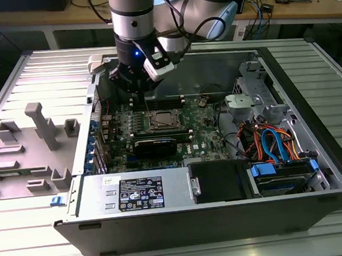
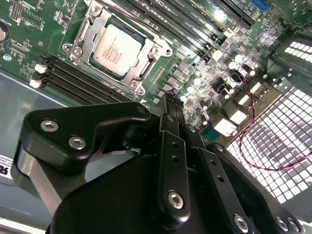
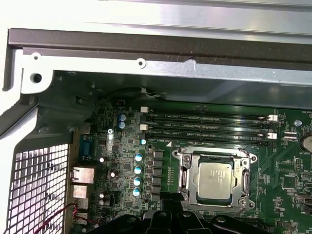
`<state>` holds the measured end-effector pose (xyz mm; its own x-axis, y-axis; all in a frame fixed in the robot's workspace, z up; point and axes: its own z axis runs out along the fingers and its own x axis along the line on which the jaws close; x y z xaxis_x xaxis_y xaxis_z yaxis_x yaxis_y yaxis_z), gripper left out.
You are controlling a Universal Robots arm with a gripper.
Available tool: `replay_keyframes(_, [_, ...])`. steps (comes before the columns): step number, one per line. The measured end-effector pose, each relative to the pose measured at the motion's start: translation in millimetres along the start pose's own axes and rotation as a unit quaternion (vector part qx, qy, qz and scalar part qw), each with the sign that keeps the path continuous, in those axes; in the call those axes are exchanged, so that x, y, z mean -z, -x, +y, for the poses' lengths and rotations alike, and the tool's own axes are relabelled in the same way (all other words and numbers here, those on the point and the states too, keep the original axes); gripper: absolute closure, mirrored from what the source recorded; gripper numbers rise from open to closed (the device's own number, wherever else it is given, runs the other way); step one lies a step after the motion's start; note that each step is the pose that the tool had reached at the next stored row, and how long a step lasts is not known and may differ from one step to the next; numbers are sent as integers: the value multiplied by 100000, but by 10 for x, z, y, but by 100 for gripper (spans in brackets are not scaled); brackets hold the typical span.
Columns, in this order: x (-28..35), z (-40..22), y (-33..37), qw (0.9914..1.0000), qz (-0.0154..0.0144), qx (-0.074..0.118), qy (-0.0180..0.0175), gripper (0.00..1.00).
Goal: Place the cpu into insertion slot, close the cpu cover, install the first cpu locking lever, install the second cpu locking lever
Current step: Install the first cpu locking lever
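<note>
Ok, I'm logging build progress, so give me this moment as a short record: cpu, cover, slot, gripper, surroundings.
cpu: seated in the insertion slot, pale metal top facing up
cpu cover: down flat, framing the cpu
gripper: above the motherboard, close to the insertion slot, apart from the cpu
computer case: lying on its side, open on top, motherboard exposed
</note>
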<state>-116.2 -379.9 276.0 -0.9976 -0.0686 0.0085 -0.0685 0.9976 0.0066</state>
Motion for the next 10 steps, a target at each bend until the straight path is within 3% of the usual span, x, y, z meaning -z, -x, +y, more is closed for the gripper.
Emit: replay_keyframes(10, [-11,15,-108,100000,-17,13,-9,89])
